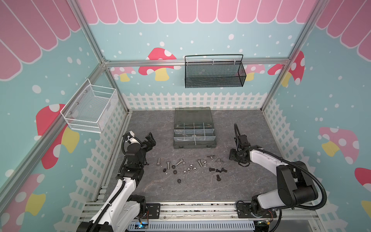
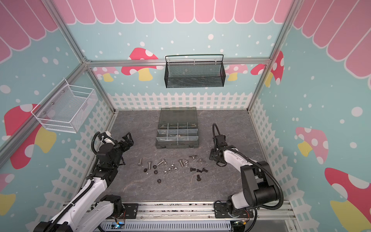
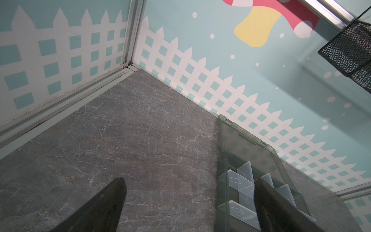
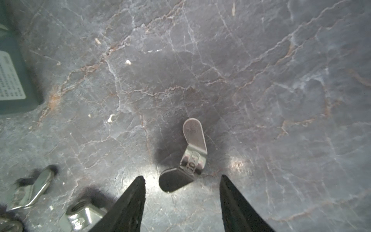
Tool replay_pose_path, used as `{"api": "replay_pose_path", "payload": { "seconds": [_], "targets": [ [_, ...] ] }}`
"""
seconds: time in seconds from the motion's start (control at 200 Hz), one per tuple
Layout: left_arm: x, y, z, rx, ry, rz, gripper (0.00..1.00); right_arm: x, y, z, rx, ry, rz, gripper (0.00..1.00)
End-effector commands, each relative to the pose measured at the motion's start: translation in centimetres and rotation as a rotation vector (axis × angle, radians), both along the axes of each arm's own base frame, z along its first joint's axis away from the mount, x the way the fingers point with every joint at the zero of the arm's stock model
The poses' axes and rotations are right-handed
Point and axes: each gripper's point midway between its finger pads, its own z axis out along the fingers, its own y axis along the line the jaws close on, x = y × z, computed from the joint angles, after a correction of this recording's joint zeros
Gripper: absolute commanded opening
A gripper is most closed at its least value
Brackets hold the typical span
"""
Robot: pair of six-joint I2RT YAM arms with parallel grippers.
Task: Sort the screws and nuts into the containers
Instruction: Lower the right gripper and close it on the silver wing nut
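Screws (image 1: 168, 165) and nuts (image 1: 188, 170) lie loose in a ragged band across the front half of the grey, stone-veined desk (image 1: 152, 124), in front of the organiser case (image 1: 194, 146). Silver hex-head screws sit left and middle, and short black screws (image 1: 218, 170) cluster toward the right. Silver hex nuts bunch in the middle with black nuts (image 1: 174, 172) to their left, and two silver wing nuts (image 1: 211, 156) rest at the right end. The case stands open with its smoky lid (image 1: 193, 115) raised behind. Its containers (image 1: 194, 131) are parted by light dividers (image 3: 244, 174).

Bare desk runs from both sides of the case to the fence-print walls, and from the band to the front rail (image 1: 190, 209). My left tool (image 1: 150, 140) hangs left of the case, fingers wide apart and gripping nothing. My right tool (image 4: 182, 177) is low at the band's right end. Its jaws are apart, with the tips either side of one wing nut (image 4: 194, 136) and not clamped on it.

Only my right wrist view shows that nut close: one wing bright, the other in shadow. It also shows a silver hex nut (image 4: 84, 214) just beside one finger and a case corner with a white label (image 4: 10, 80). My left wrist view shows the fence print through the lid and a corner of the black mesh basket (image 3: 349, 52). Both top views show the white wire basket (image 1: 90, 109) on the left wall.
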Motion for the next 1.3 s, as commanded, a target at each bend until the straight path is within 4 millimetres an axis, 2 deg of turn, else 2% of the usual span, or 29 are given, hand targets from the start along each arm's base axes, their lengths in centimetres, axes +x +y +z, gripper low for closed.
{"api": "replay_pose_path", "payload": {
  "seconds": [0.0,0.14,0.39,0.69,0.855,1.141,1.296],
  "targets": [
    [-0.1,-0.2,0.3,-0.024,-0.007,-0.006,1.00,1.7,0.3,0.2,0.016,-0.037,0.001,0.61],
    [-0.1,-0.3,0.2,-0.024,-0.007,-0.007,1.00,2.4,0.0,-0.3,-0.014,-0.023,0.009,0.60],
    [-0.1,-0.2,0.0,-0.020,-0.003,-0.003,1.00,2.2,-0.1,-1.3,-0.036,0.021,0.025,0.55],
    [0.0,-0.1,-0.2,-0.022,-0.002,0.001,1.00,1.3,-0.3,-1.1,-0.056,0.051,0.059,0.49],
    [0.0,-0.2,-0.4,-0.025,0.003,-0.004,1.00,0.9,-1.2,-1.3,-0.099,0.073,0.049,0.43],
    [-0.1,-0.1,-0.3,-0.021,0.001,0.002,1.00,0.6,-2.2,-1.5,-0.149,0.087,0.010,0.43],
    [-0.1,-0.1,-0.4,-0.020,0.000,0.003,1.00,0.7,-1.7,-1.4,-0.118,0.080,0.011,0.41]
  ]
}}
